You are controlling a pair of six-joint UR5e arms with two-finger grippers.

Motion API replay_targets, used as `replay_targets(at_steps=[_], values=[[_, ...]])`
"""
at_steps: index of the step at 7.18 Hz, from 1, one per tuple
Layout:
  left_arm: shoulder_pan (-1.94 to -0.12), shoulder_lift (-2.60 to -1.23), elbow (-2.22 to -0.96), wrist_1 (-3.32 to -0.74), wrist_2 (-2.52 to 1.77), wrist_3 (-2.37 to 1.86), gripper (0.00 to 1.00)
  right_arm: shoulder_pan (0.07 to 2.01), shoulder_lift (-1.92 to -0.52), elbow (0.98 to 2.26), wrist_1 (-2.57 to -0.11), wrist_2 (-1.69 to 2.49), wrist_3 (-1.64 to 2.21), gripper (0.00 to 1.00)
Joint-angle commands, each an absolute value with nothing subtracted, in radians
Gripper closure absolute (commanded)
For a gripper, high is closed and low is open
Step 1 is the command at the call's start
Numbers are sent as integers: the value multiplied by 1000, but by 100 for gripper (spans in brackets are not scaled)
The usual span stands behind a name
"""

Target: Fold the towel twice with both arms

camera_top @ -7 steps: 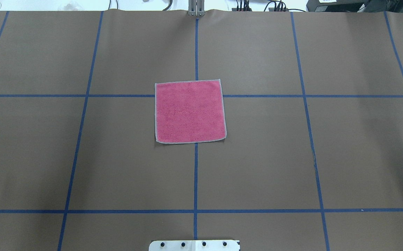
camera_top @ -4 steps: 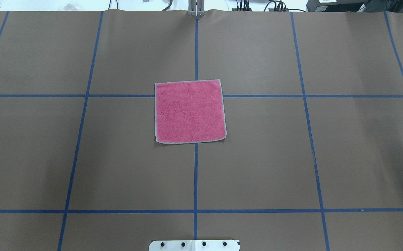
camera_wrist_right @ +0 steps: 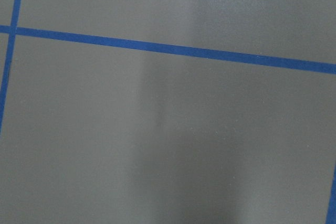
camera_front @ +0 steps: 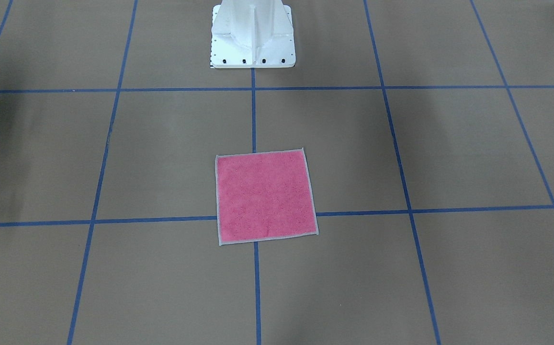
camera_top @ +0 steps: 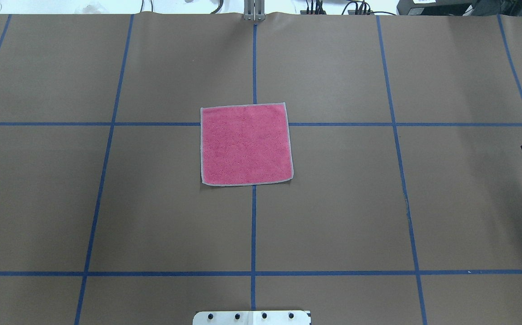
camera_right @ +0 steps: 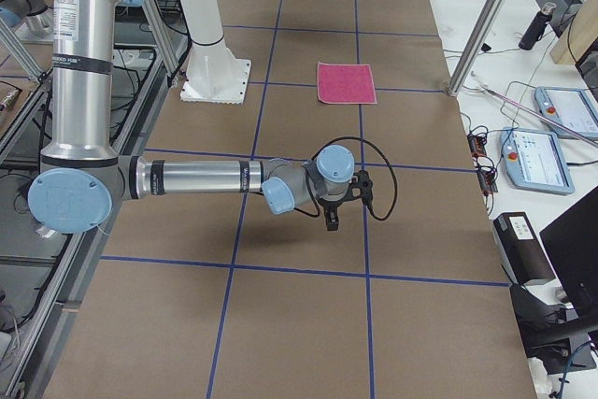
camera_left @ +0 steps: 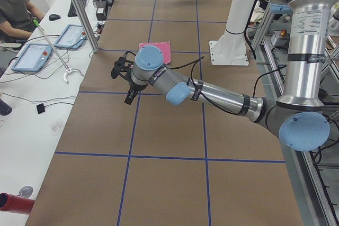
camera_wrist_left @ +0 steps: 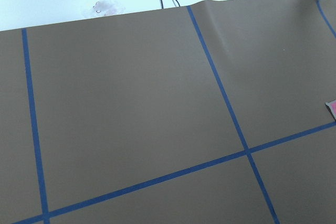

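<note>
The towel [camera_top: 246, 144] lies flat and unfolded, pink face up, on the brown table covering [camera_top: 333, 216], right over a crossing of the blue tape lines [camera_top: 253, 225]. My left gripper [camera_left: 127, 91] hangs above the table well out on my left side. My right gripper [camera_right: 331, 215] hangs well out on my right (from overhead only a black tip of it shows). Both are spread open. Neither touches the towel.

The towel [camera_top: 246, 144] lies on the table [camera_top: 333, 216] before the pedestal [camera_front: 253, 33], between left arm [camera_left: 212, 91] and right arm [camera_right: 196, 178].
</note>
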State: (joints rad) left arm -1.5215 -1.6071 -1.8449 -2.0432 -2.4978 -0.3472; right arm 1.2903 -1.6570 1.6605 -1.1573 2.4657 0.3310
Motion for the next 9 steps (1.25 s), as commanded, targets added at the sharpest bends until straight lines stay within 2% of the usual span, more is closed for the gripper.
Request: replay_targets(at_steps=[1, 2, 4, 6, 9], values=[[-1478, -1666, -1842, -2049, -2499, -492, 0, 1264, -1614, 1664, -1097, 2470, 461, 0], [-1398, -1667, -1844, -2042, -2496, -555, 0, 1214, -1580, 1661, -1065, 2461, 585, 0], [-1196, -1797, -1835, -2040, -2420, -930, 1, 1116, -1461, 1677, -1065, 2419, 879, 0], [-1004, -1871, -1835, -2040, -2282, -1201, 1, 943, -1320, 1691, -1074, 2269, 1134, 0], [-855, -1924, -1790, -2039, -2221, -1490, 1, 699, -1151, 1663, -1081, 2024, 1443, 0]])
